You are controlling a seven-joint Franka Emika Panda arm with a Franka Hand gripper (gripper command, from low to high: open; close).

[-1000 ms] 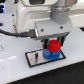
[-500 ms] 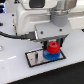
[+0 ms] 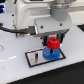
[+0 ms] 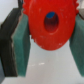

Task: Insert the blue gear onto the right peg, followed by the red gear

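Two gears in play: the flat round bright-blue plastic gear already sits on the black-framed silver rectangular plate toward its 3 o'clock end, and your gripper has its green-padded fingers clamped on the smaller round red plastic gear right above it. Watch the alignment: the peg is poking up out of the blue gear, so if the red hole sits off-centre it'll likely jam or cock tilted on release. No readable writing, brands or labels anywhere.
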